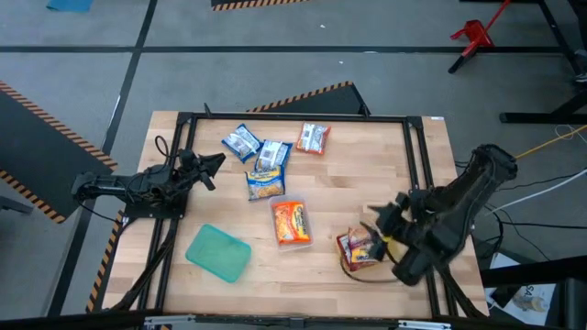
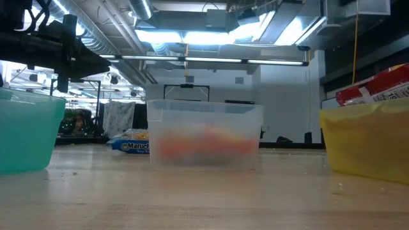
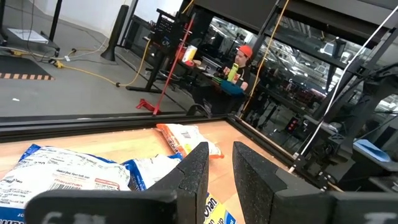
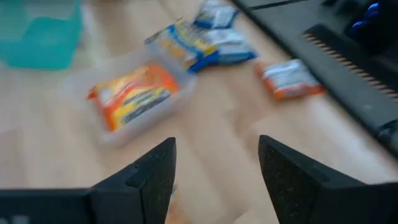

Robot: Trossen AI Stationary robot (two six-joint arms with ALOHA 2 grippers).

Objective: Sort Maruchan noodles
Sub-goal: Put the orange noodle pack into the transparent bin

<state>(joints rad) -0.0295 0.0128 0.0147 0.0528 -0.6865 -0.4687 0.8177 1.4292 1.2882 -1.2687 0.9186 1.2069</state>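
your left tool [image 1: 218, 160] sits at the worktop's [image 1: 367, 174] left edge, raised off the wood, its fingers [image 3: 191, 180] drawn to a narrow slot with nothing between them; it looks parked, aimed toward the loose pile. just beyond it lie the blue-white packets [image 1: 259, 158], two overlapping and one close beside, with a red and silver packet [image 1: 313, 137] near them toward the far edge. nearer you, the teal tray [image 1: 218, 252] holds no packet that shows. at centre, the clear tray [image 1: 292, 223] holds an orange packet [image 1: 291, 222], so the sort seems to run by colour, one tray each. further right, the yellow tray [image 2: 364, 144] carries red packets [image 1: 359, 247] piled above its rim. your right tool [image 1: 385, 220] is moving just beside that tray, fingers [image 4: 155, 177] partly apart and empty, tilted toward the loose packets. the unsorted packets lie well apart from it, across the worktop, near the left tool.
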